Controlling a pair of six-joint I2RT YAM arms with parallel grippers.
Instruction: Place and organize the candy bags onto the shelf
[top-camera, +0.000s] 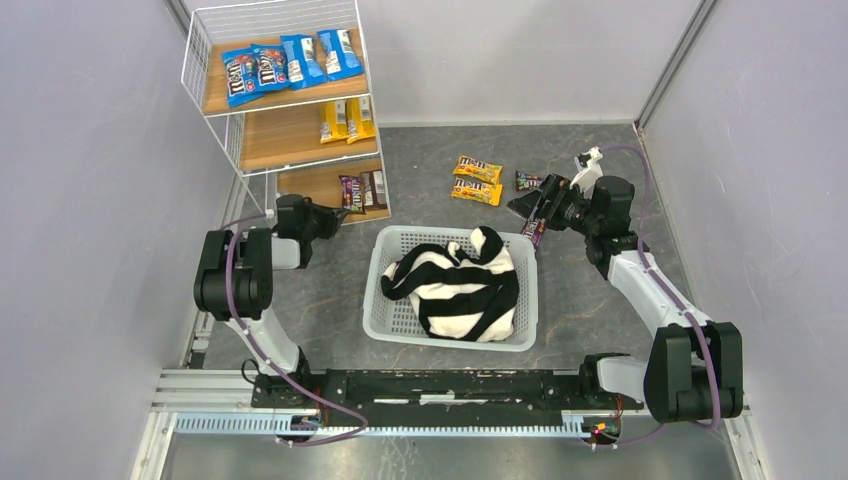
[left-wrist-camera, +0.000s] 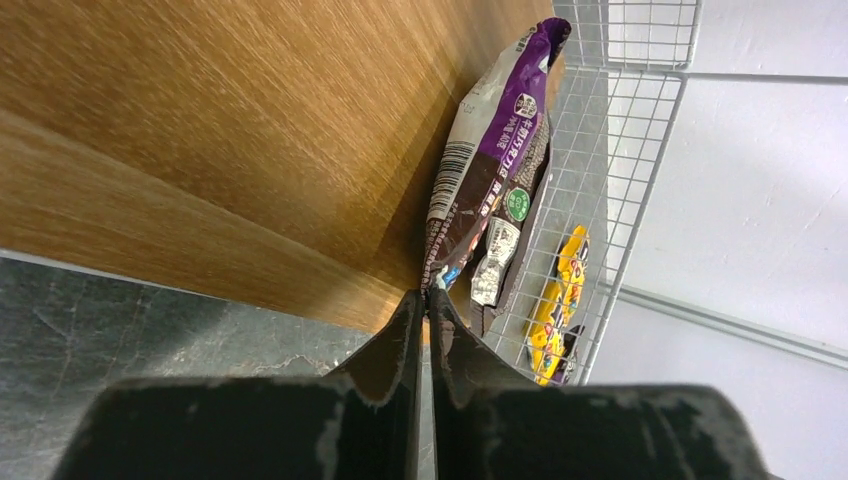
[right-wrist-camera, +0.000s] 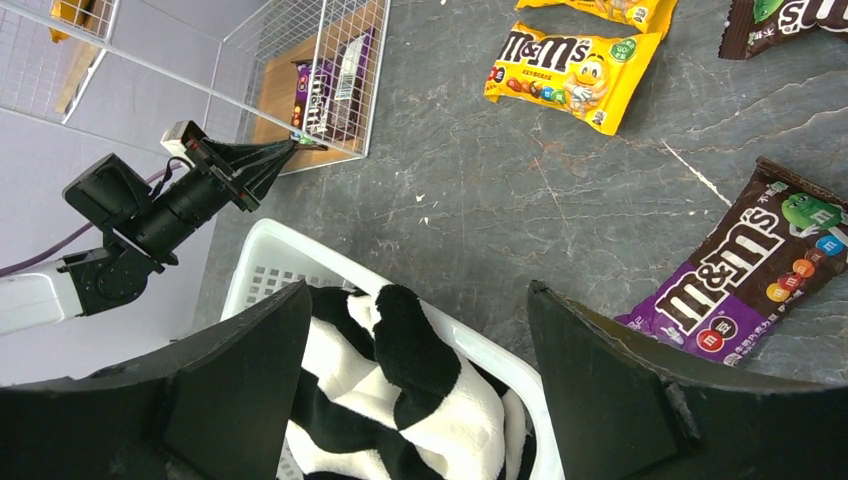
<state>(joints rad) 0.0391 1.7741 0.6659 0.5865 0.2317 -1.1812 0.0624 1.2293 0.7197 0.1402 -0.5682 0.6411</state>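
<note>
The shelf (top-camera: 270, 150) stands at the back left. Blue candy bags (top-camera: 290, 62) lie on its top board, yellow ones (top-camera: 347, 120) on the middle board, dark purple-brown ones (top-camera: 363, 190) on the bottom board. My left gripper (top-camera: 345, 212) reaches the bottom board's front edge. In the left wrist view it (left-wrist-camera: 428, 300) is shut on the lower edge of a purple bag (left-wrist-camera: 490, 150) lying on the board (left-wrist-camera: 250, 120). My right gripper (right-wrist-camera: 418, 290) is open and empty above the basket's far right corner. A purple bag (right-wrist-camera: 760, 270) lies on the floor beside it.
A white lattice basket (top-camera: 375, 300) holding a black-and-white striped cloth (top-camera: 460, 285) sits mid-floor. Two yellow bags (top-camera: 477, 180) and a dark brown bag (top-camera: 527, 181) lie on the floor behind it. Grey walls close in on both sides.
</note>
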